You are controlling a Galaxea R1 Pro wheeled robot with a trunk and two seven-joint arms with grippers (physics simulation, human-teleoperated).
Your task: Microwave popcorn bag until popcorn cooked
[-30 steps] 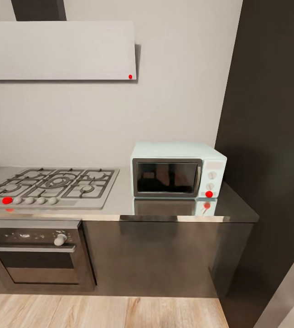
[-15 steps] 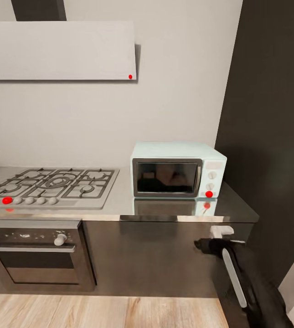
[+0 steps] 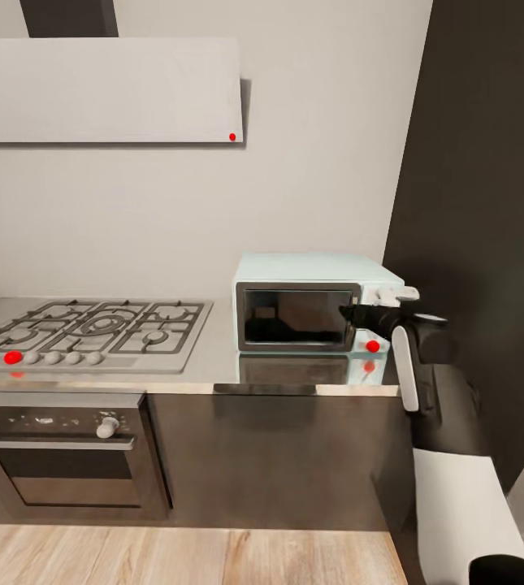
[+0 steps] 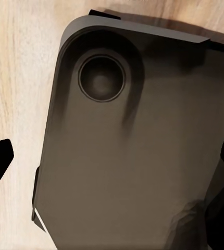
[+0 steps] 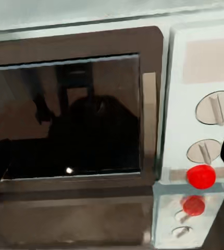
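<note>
We have the right gripper raised in front of the microwave, at the seam between its dark door and the knob panel; the door is shut; the gripper's dark fingers point toward the door's handle edge, and from the head view we cannot tell whether they touch it. In the right wrist view the fingertips sit at the two far edges with the microwave's whole front between them, so we read the jaws as spread wide and holding nothing; the red dot lies just below the lower knob on that panel.

The left gripper hangs over the robot's own dark base and the wood floor; its tips also show far apart, with nothing between them.

We cannot see the bag anywhere on the countertop beside the microwave or by the hob; whether it is already inside, behind the dark glass, we cannot tell; the glass gives back only reflections.

What worries us: the fingers are close to the knobs, and a small drift toward the panel could turn a knob or press the dot instead of catching the door; a push rather than a pull could shove the microwave back along the slick countertop toward the wall; and if the bag is elsewhere, opening or starting now gains us nothing.
</note>
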